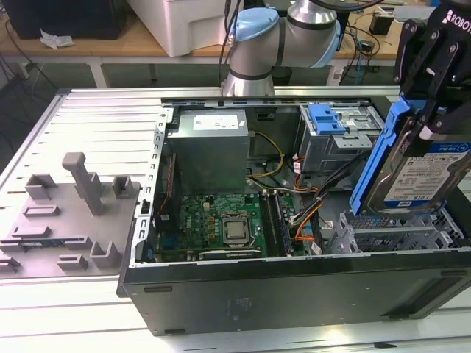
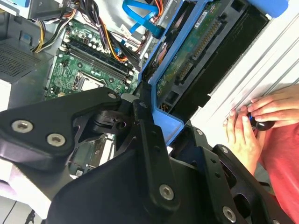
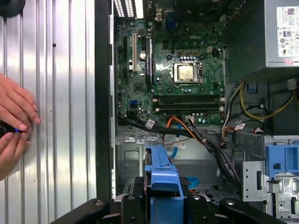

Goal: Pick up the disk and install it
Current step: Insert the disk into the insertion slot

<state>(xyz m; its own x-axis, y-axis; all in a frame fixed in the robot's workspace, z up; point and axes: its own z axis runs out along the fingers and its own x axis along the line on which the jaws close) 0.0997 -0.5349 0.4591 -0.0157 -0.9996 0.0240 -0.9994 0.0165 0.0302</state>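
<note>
**Disk clamped in the gripper above an open computer**

The gripper, its black fingers pressed against the blue carrier bracket, holds the disk with the green circuit board facing the camera. Set a clock on the motherboard, with the CPU socket at centre and the memory slots at twelve. Coloured cables lie beyond the slots at twelve, a grey perforated box at nine, and the disk near two. Past the disk, on the ribbed metal table, a person's hands close around a small dark object.
</note>
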